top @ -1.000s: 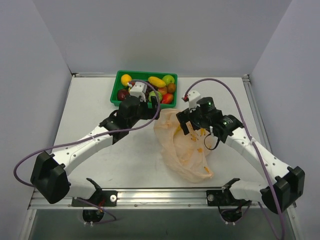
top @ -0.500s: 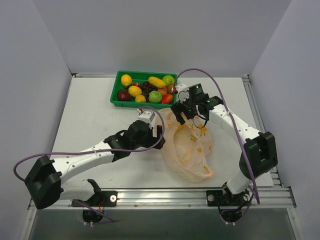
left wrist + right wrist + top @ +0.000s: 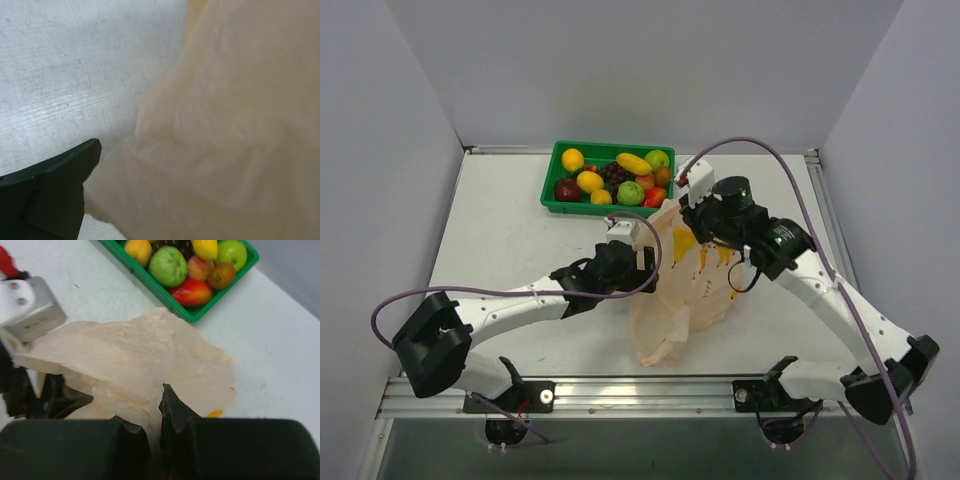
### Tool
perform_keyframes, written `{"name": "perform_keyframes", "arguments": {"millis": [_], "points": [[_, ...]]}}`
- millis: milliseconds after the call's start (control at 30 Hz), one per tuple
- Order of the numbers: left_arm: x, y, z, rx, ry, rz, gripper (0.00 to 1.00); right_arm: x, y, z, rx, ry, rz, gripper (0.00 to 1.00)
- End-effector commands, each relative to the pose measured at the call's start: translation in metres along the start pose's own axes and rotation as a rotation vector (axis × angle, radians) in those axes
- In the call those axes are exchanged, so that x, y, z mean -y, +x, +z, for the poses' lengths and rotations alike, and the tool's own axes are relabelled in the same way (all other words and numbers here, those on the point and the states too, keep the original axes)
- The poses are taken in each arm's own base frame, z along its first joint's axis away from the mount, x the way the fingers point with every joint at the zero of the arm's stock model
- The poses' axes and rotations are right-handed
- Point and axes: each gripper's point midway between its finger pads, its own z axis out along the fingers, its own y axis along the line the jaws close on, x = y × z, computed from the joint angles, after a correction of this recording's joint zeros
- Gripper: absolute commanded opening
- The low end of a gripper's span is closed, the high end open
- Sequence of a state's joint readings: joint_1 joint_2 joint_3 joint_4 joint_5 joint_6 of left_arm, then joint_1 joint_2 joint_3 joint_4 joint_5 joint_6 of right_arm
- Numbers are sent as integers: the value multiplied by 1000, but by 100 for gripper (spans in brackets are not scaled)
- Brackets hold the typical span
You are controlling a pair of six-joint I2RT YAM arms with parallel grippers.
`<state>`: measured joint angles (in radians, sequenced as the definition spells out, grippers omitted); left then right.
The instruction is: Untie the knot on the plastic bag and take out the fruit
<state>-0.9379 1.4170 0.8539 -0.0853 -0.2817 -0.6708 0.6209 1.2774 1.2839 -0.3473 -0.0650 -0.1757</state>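
Note:
The pale peach plastic bag [image 3: 685, 290] hangs limp and flat from its top edge, its lower end resting on the table. My right gripper [image 3: 682, 215] is shut on a fold of the bag's upper plastic [image 3: 135, 350], pinched thin between its jaws [image 3: 159, 415]. My left gripper [image 3: 644, 262] stands open against the bag's left side; its one visible finger [image 3: 55, 195] touches the plastic [image 3: 230, 125], which hides the other. I cannot make out the knot. The fruit [image 3: 633, 163] lies in the green tray [image 3: 552, 176], among them yellow, orange and green pieces [image 3: 169, 265].
The green tray [image 3: 200, 315] sits at the back of the table, just beyond the bag's raised top. Dark grapes [image 3: 614, 172] and a dark red apple [image 3: 565, 189] also lie in it. The left wrist's white camera block [image 3: 30, 310] is close beside the bag.
My right gripper has shut on the bag's top and lifted it, so the bag now hangs upright. My left arm came back from the tray and moved right to the bag's side.

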Motion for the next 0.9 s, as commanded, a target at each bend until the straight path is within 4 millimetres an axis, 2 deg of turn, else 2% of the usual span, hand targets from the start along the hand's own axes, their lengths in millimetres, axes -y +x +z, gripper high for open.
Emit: {"name": "perform_keyframes", "arguments": {"millis": [0, 67, 100, 133, 267, 400, 500, 600, 733, 800, 833, 867], "points": [[25, -59, -26, 209, 76, -20, 97, -2, -2, -22, 49, 101, 36, 0], [22, -59, -34, 236, 65, -4, 97, -9, 18, -13, 32, 97, 65, 0], [21, -60, -42, 248, 67, -4, 97, -5, 22, -14, 38, 128, 83, 0], [23, -60, -48, 261, 65, 4, 97, -6, 36, -8, 22, 142, 119, 0], [36, -66, -75, 327, 94, 40, 95, -10, 64, 6, 6, 146, 188, 0], [42, -66, -88, 345, 87, 100, 91, -15, 91, 20, -48, 151, 228, 0], [62, -68, -91, 341, 142, 167, 88, -12, 105, 24, -55, 167, 244, 1], [88, -67, -85, 325, 213, 251, 85, -9, 121, 26, -80, 174, 271, 2], [113, -54, -64, 275, 282, 361, 79, -2, 136, 27, -95, 186, 362, 2], [123, -42, -45, 238, 301, 409, 79, -4, 139, 29, -93, 154, 402, 3], [125, -37, -37, 222, 308, 433, 79, -3, 144, 29, -102, 156, 424, 3], [123, -27, -22, 196, 288, 450, 79, 0, 148, 30, -111, 164, 440, 3]]}}
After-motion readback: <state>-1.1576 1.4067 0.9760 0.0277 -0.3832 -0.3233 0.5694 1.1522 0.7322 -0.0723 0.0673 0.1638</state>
